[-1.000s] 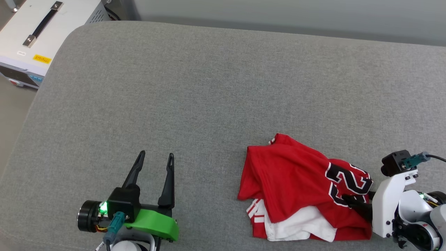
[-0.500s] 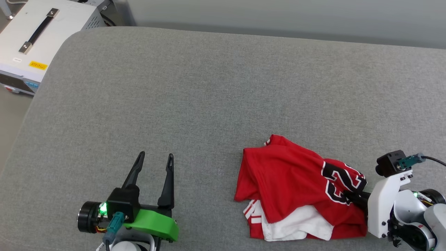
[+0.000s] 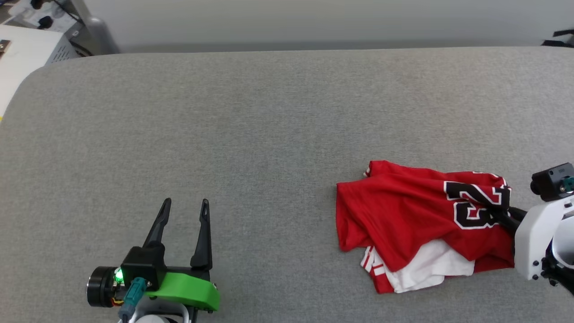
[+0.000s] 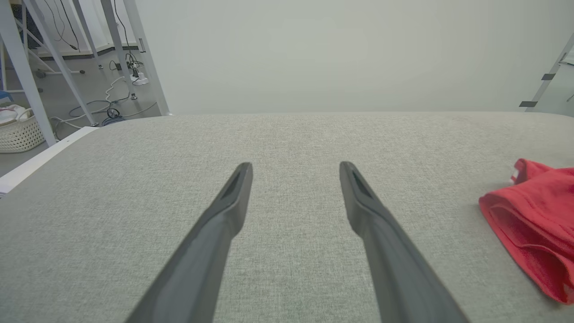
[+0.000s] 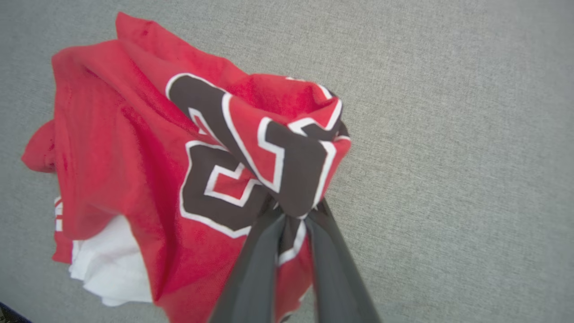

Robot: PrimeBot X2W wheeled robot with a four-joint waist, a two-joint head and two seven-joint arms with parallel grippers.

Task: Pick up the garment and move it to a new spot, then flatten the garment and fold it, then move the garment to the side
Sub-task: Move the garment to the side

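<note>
The garment (image 3: 403, 215), a red jersey with a white sleeve and black numbers outlined in white, lies crumpled on the grey padded surface (image 3: 224, 134) at the right. My right gripper (image 3: 495, 211) is shut on its numbered fold. In the right wrist view that fold bunches up at the gripper (image 5: 291, 213), and the rest of the garment (image 5: 134, 134) trails down to the surface. My left gripper (image 3: 186, 202) stands open at the lower left, well apart from the shirt. The left wrist view shows nothing between its fingers (image 4: 296, 168), and the garment's edge (image 4: 533, 215) lies far to the right.
A white equipment case (image 3: 22, 58) stands off the surface's far left corner. Beyond that corner, metal frame legs (image 4: 148, 58), floor cables and a white basket (image 4: 18, 132) stand by a pale wall. The surface's far edge runs along that wall.
My right gripper has shut on the numbered fold and drawn it up and taut. The head camera has shifted, so the whole picture moved. The left gripper stays open.
</note>
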